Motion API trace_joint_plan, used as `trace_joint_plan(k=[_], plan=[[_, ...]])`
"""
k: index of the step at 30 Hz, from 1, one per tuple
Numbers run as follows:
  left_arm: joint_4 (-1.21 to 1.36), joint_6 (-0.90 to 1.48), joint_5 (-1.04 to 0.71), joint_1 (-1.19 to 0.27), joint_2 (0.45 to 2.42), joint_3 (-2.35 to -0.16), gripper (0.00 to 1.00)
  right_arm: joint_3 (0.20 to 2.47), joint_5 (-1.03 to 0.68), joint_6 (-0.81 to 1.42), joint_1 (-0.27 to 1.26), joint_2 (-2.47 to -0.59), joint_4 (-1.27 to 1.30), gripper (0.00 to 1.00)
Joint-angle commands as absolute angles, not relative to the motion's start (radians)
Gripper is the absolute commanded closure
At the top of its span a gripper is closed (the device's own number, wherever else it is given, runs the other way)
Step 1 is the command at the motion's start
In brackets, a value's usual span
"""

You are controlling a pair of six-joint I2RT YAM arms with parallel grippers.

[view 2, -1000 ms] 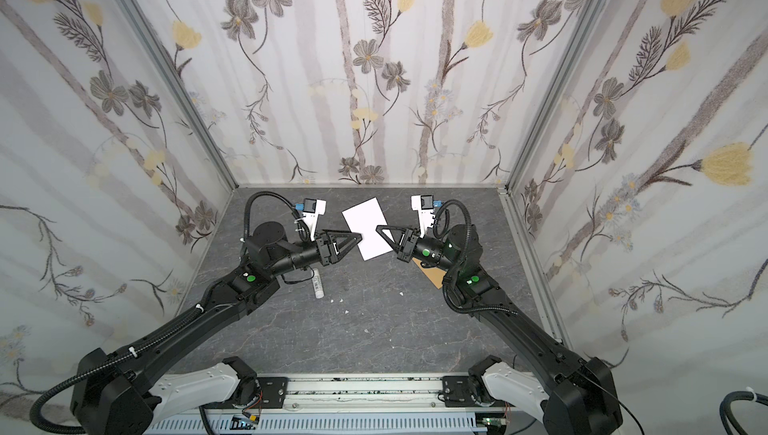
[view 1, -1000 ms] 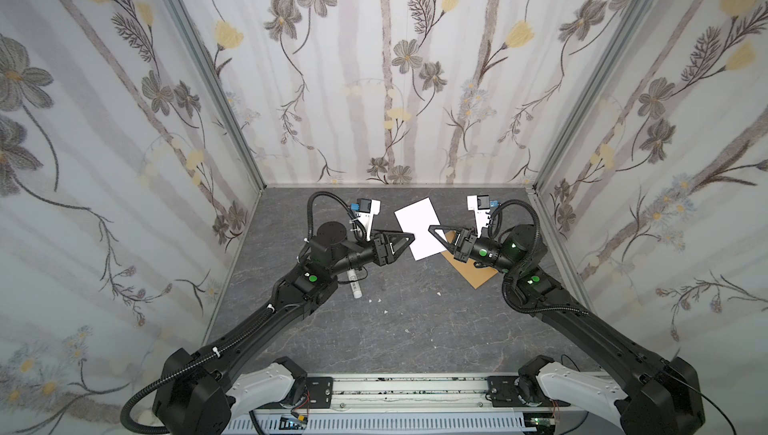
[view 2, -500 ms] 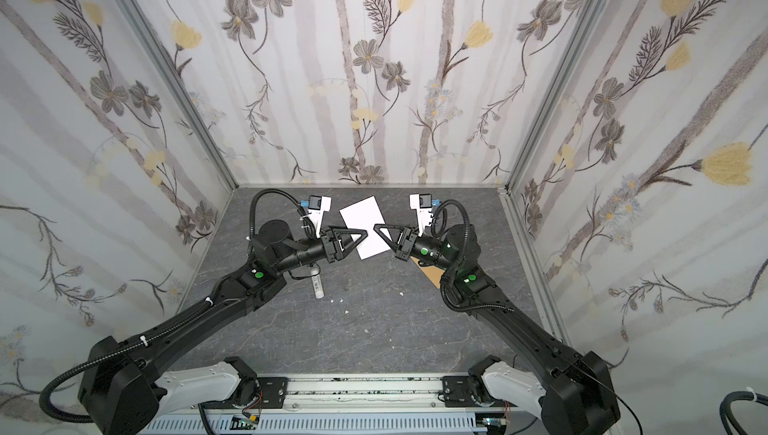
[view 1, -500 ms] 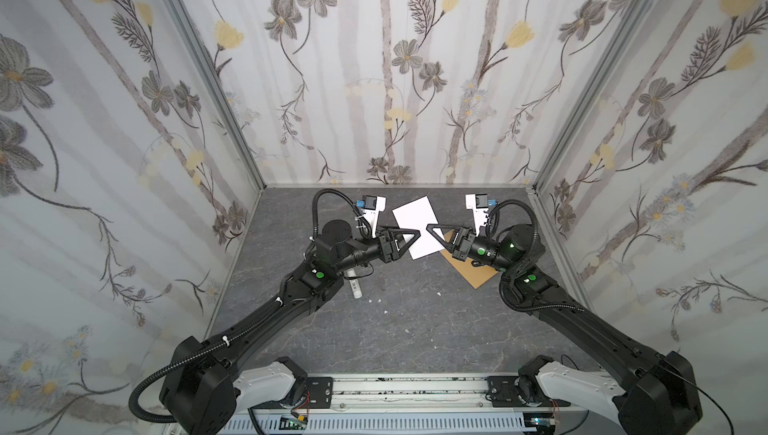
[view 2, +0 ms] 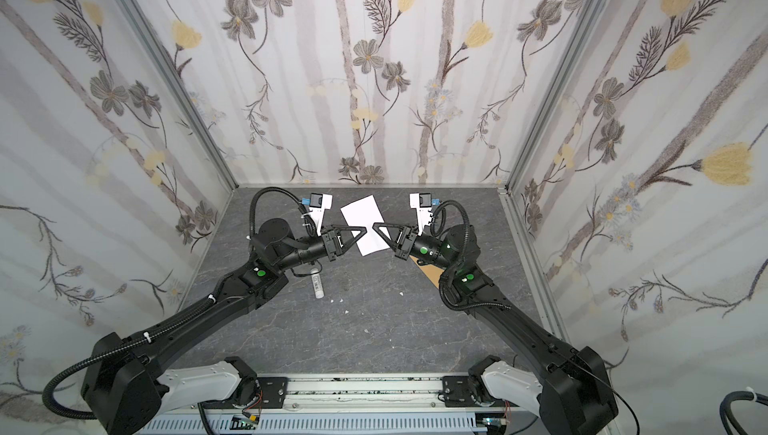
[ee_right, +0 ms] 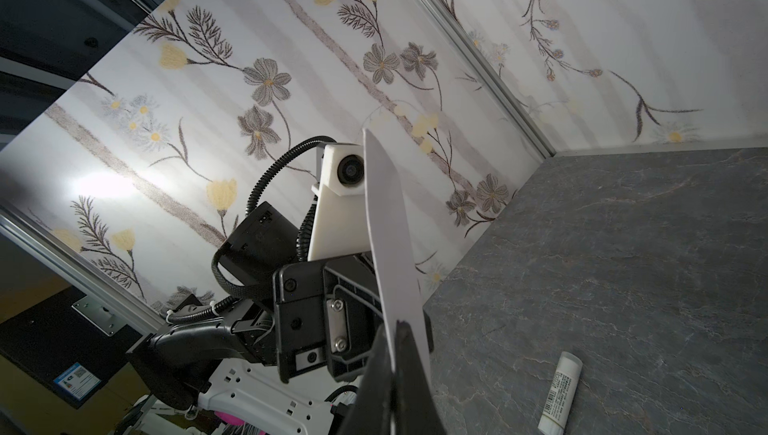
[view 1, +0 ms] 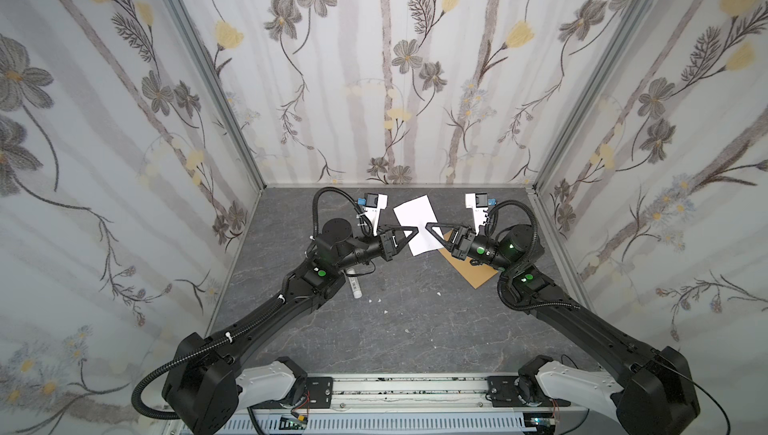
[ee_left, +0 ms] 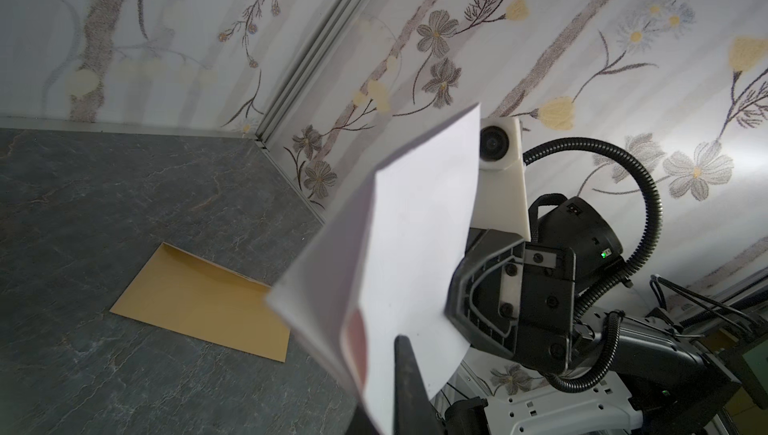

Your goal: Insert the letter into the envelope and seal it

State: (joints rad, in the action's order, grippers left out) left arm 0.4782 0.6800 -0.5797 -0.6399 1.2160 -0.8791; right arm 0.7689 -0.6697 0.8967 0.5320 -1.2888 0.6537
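two claws (view 1: 414, 228) (view 1: 427, 226) on one smooth, perhaps folded, letter (view 1: 414, 210)

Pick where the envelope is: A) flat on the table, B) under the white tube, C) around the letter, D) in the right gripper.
A: the envelope lies flat on the table, apart from the letter held up in the air.

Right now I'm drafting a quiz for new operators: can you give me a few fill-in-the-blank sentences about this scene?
The left gripper and right gripper both pinch the ___.
The brown envelope lies on the table, partly under the ___ arm.
The white tube lies beside the ___ arm.
Missing: letter; right; left.
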Motion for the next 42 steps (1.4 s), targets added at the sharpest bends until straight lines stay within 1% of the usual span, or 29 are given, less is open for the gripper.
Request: trace_joint_plan(k=[1, 2, 3, 4, 5, 6, 11, 14, 18, 20, 21, 22, 23, 25, 26, 27, 30, 31, 32, 33, 34, 35, 36, 37, 38, 40, 41, 42], plan=[[0.534, 0.680, -0.587, -0.638, 1.205, -0.884, 1.00, 0.768, -0.701, 0.905, 0.535, -1.294, 0.692, 1.00], [0.534, 0.678, -0.587, -0.638, 1.203, -0.882, 1.00, 0.769, -0.703, 0.904, 0.535, -1.295, 0.690, 1.00], [0.534, 0.678, -0.588, -0.637, 1.200, -0.881, 1.00, 0.769, -0.704, 0.901, 0.533, -1.293, 0.689, 0.98], [0.534, 0.680, -0.589, -0.636, 1.198, -0.879, 1.00, 0.769, -0.705, 0.897, 0.533, -1.292, 0.684, 0.87], [0.533, 0.680, -0.593, -0.636, 1.197, -0.878, 1.00, 0.769, -0.711, 0.893, 0.528, -1.291, 0.679, 0.65], [0.534, 0.682, -0.600, -0.636, 1.197, -0.877, 1.00, 0.767, -0.719, 0.893, 0.524, -1.289, 0.681, 0.55], [0.532, 0.707, -0.683, -0.635, 1.214, -0.885, 1.00, 0.772, -0.773, 0.898, 0.476, -1.285, 0.712, 0.43], [0.529, 0.725, -0.729, -0.634, 1.228, -0.884, 1.00, 0.803, -0.796, 0.885, 0.461, -1.298, 0.721, 0.40], [0.528, 0.741, -0.756, -0.634, 1.230, -0.879, 1.00, 0.866, -0.810, 0.853, 0.453, -1.341, 0.689, 0.41], [0.526, 0.741, -0.759, -0.634, 1.229, -0.878, 1.00, 0.889, -0.820, 0.853, 0.450, -1.361, 0.697, 0.44], [0.525, 0.742, -0.762, -0.634, 1.229, -0.877, 1.00, 0.897, -0.821, 0.851, 0.446, -1.369, 0.699, 0.49], [0.525, 0.743, -0.763, -0.634, 1.229, -0.878, 1.00, 0.902, -0.818, 0.853, 0.444, -1.375, 0.701, 0.54], [0.525, 0.742, -0.763, -0.634, 1.229, -0.876, 1.00, 0.907, -0.816, 0.853, 0.442, -1.380, 0.706, 0.62], [0.525, 0.743, -0.759, -0.635, 1.229, -0.876, 1.00, 0.914, -0.814, 0.852, 0.437, -1.388, 0.706, 0.82], [0.524, 0.742, -0.758, -0.635, 1.229, -0.876, 1.00, 0.915, -0.815, 0.853, 0.436, -1.391, 0.706, 0.98], [0.523, 0.741, -0.756, -0.634, 1.229, -0.876, 1.00, 0.915, -0.813, 0.853, 0.433, -1.391, 0.707, 1.00], [0.523, 0.740, -0.755, -0.635, 1.229, -0.876, 1.00, 0.909, -0.813, 0.853, 0.430, -1.388, 0.706, 1.00], [0.523, 0.741, -0.755, -0.634, 1.229, -0.876, 1.00, 0.907, -0.814, 0.853, 0.429, -1.387, 0.704, 0.89], [0.523, 0.739, -0.752, -0.634, 1.229, -0.876, 1.00, 0.903, -0.816, 0.853, 0.427, -1.383, 0.702, 0.70], [0.523, 0.739, -0.749, -0.633, 1.227, -0.876, 1.00, 0.896, -0.815, 0.853, 0.426, -1.376, 0.703, 0.65], [0.523, 0.738, -0.747, -0.633, 1.226, -0.877, 1.00, 0.888, -0.811, 0.853, 0.424, -1.370, 0.706, 0.65], [0.523, 0.738, -0.743, -0.631, 1.224, -0.877, 1.00, 0.880, -0.807, 0.853, 0.422, -1.362, 0.705, 0.67], [0.524, 0.736, -0.739, -0.630, 1.223, -0.877, 1.00, 0.871, -0.807, 0.854, 0.421, -1.356, 0.705, 0.75], [0.523, 0.737, -0.735, -0.629, 1.221, -0.879, 1.00, 0.864, -0.807, 0.854, 0.420, -1.349, 0.706, 0.96], [0.523, 0.736, -0.732, -0.629, 1.219, -0.879, 1.00, 0.857, -0.806, 0.854, 0.421, -1.345, 0.707, 1.00], [0.524, 0.738, -0.732, -0.627, 1.220, -0.883, 1.00, 0.844, -0.802, 0.856, 0.421, -1.335, 0.704, 1.00], [0.523, 0.739, -0.729, -0.627, 1.223, -0.884, 1.00, 0.838, -0.801, 0.857, 0.421, -1.332, 0.704, 0.96], [0.523, 0.739, -0.728, -0.627, 1.223, -0.885, 1.00, 0.832, -0.805, 0.859, 0.420, -1.329, 0.704, 0.70]])
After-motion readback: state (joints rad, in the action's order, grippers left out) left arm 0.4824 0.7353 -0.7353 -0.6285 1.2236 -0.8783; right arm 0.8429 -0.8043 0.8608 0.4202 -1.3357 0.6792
